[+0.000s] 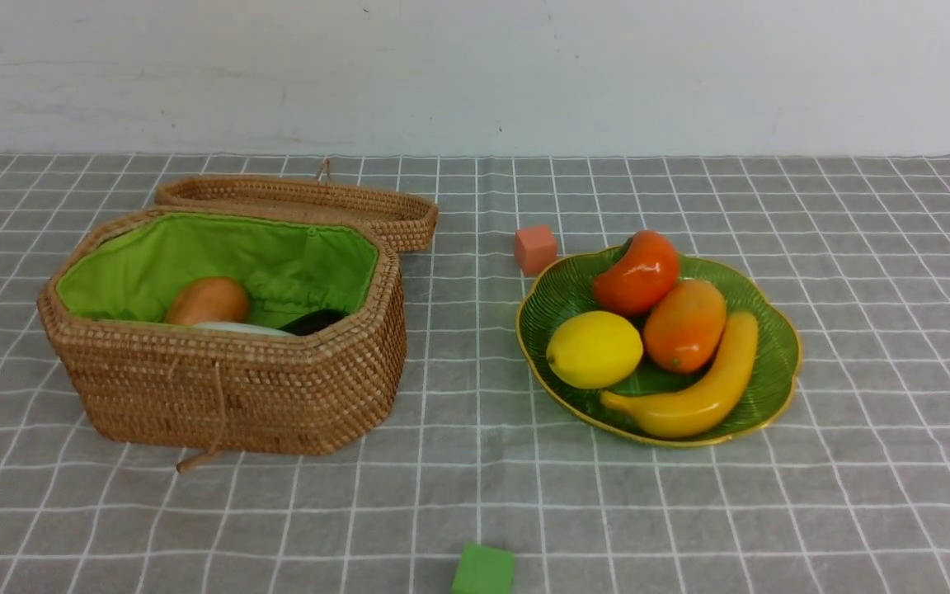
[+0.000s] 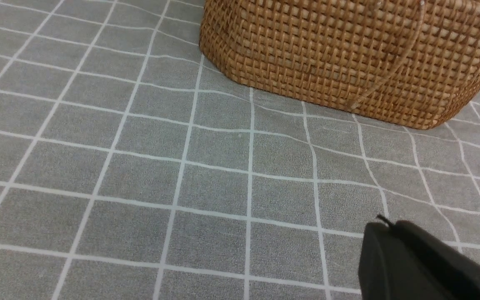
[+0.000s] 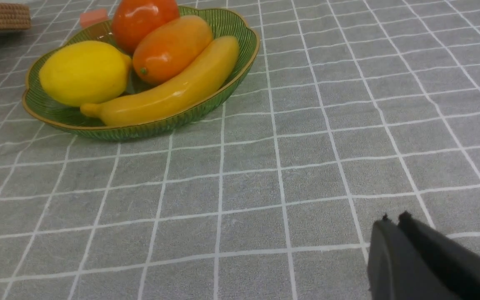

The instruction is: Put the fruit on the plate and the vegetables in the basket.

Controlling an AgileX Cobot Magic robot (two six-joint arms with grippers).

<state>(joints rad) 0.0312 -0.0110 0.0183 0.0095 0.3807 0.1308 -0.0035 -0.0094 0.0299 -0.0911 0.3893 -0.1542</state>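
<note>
Four glossy toy fruits lie on the green ribbed glass plate (image 1: 776, 363) to my right: one round yellow lemon (image 1: 594, 349), one orange-yellow mango (image 1: 684, 325), one curved yellow banana (image 1: 702, 388) and one orange persimmon (image 1: 637, 273). Three vegetables sit in the brown woven wicker basket (image 1: 228, 388) to my left: one brown potato (image 1: 207, 301), one white radish (image 1: 240, 327), one dark eggplant (image 1: 312, 321). My left pincer (image 2: 383, 225) and right pincer (image 3: 392, 221) are both closed and empty. Two cubes rest on the grey checked cloth (image 1: 475, 478): one orange cube (image 1: 535, 249), one green cube (image 1: 483, 571).
</note>
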